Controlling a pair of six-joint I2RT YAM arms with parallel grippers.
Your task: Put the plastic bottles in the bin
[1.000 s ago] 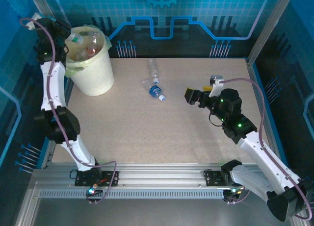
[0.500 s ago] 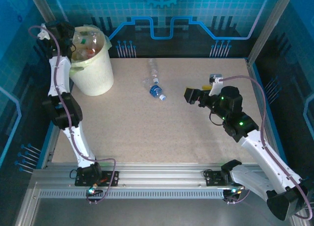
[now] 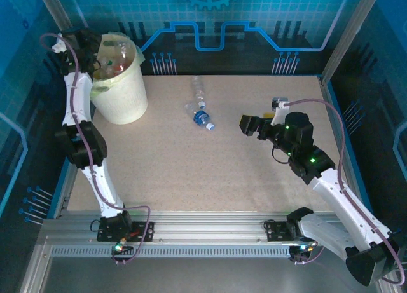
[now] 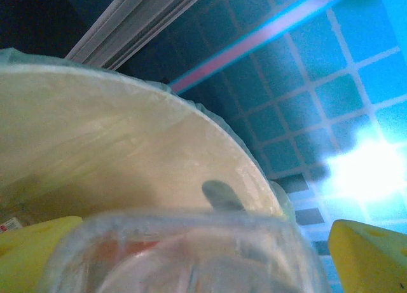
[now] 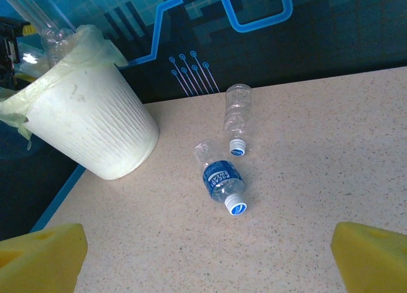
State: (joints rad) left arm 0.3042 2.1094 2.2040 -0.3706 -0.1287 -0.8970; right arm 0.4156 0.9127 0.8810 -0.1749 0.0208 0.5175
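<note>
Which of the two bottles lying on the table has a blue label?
The near bottle, closer to the arms' bases, has the blue label; the far bottle is clear plastic with no label.

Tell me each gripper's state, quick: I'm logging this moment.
Left gripper: open, jaws wide around a clear bottle, over the bin.
Right gripper: open, holding nothing.

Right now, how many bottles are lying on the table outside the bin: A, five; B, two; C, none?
B: a blue-labelled bottle and a clear bottle lie on the table, apart from the bin.
</note>
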